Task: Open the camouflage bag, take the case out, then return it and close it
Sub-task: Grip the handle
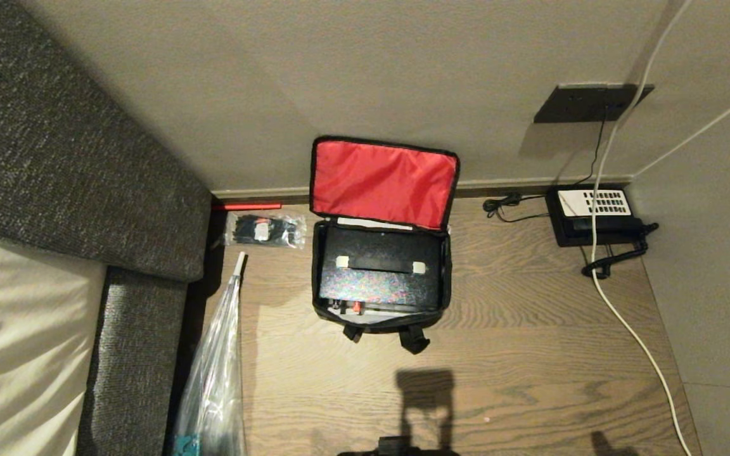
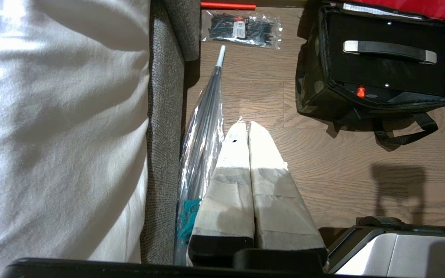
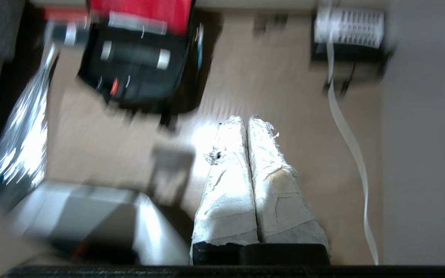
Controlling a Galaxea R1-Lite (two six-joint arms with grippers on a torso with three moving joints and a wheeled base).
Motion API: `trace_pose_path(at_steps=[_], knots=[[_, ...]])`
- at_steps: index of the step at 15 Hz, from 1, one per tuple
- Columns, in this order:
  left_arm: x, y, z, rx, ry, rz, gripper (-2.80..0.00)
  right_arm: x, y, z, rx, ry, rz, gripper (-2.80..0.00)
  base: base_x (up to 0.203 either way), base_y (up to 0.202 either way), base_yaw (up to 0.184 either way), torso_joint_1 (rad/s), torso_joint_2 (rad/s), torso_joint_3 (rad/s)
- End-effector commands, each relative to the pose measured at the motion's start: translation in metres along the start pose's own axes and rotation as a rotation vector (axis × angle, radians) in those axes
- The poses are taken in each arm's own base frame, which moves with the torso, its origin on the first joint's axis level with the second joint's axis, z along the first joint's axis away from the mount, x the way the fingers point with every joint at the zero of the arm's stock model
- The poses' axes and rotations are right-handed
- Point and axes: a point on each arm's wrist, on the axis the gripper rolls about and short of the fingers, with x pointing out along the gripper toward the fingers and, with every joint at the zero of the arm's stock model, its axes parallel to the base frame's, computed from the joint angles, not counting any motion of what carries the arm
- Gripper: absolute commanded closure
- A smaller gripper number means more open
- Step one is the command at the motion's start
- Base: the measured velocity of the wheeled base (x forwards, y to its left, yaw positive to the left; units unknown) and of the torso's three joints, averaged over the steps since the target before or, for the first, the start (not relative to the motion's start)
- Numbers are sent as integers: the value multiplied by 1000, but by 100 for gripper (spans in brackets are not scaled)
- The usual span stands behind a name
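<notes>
On the wood floor [image 1: 530, 354] against the wall, the camouflage bag [image 1: 318, 278] stands open — its red-lined lid [image 1: 383, 182] leans back on the wall. The case [image 1: 381, 272] lies inside the bag, strap handle uppermost. A packet of black cable ties [image 1: 265, 229] lies just left of the bag; a black telephone [image 1: 593, 215] sits well to its right. The left gripper [image 2: 247, 125] and right gripper [image 3: 245, 120] both hang above bare floor — fingers pressed together, grasping nothing.

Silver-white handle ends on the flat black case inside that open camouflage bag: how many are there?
2. One silver-white end sits at the strap handle's left, the other at its right, on the flat black case inside the camouflage bag. None seems hidden.
</notes>
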Motion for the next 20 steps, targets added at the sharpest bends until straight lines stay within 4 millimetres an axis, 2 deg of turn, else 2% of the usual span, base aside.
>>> trace_pose_path(at_steps=[1, 2, 3, 4, 6, 8, 9, 11, 12, 13, 15, 18, 19, 20], knots=[[0, 0, -1, 1, 0, 1, 0, 16, -3, 35, 46, 188, 12, 0, 0, 0, 0, 0, 0, 0], [0, 0, -1, -1, 3, 1, 0, 38, -6, 53, 73, 271, 16, 0, 0, 0, 0, 0, 0, 0], [0, 0, -1, -1, 3, 1, 0, 68, -10, 69, 104, 370, 17, 0, 0, 0, 0, 0, 0, 0], [0, 0, -1, -1, 2, 1, 0, 108, -16, 80, 136, 491, 20, 0, 0, 0, 0, 0, 0, 0], [0, 0, -1, -1, 2, 1, 0, 187, -24, 83, 192, 684, 40, 0, 0, 0, 0, 0, 0, 0], [0, 0, -1, -1, 2, 1, 0, 262, -26, 67, 215, 762, 88, 0, 0, 0, 0, 0, 0, 0], [0, 0, -1, -1, 0, 1, 0, 295, -23, 57, 211, 744, 121, 0, 0, 0, 0, 0, 0, 0], [0, 0, -1, -1, 2, 1, 0, 364, -7, 35, 162, 571, 193, 0, 0, 0, 0, 0, 0, 0], [0, 0, -1, -1, 1, 1, 0, 393, 7, 21, 103, 471, 225, 0, 0, 0, 0, 0, 0, 0], [0, 0, -1, -1, 3, 1, 0, 415, 25, 7, 12, 359, 242, 0, 0, 0, 0, 0, 0, 0], [0, 0, -1, -1, 2, 1, 0, 441, 57, -28, -119, 221, 231, 0, 0, 0, 0, 0, 0, 0], [0, 0, -1, -1, 2, 1, 0, 454, 102, -72, -190, 169, 284, 0, 0, 0, 0, 0, 0, 0], [0, 0, -1, -1, 3, 1, 0, 456, 109, -77, -202, 154, 294, -280, 0, 0, 0, 0, 0, 0], [0, 0, -1, -1, 3, 1, 0, 457, 119, -88, -238, 197, 315, -280, 0, 0, 0, 0, 0, 0]])
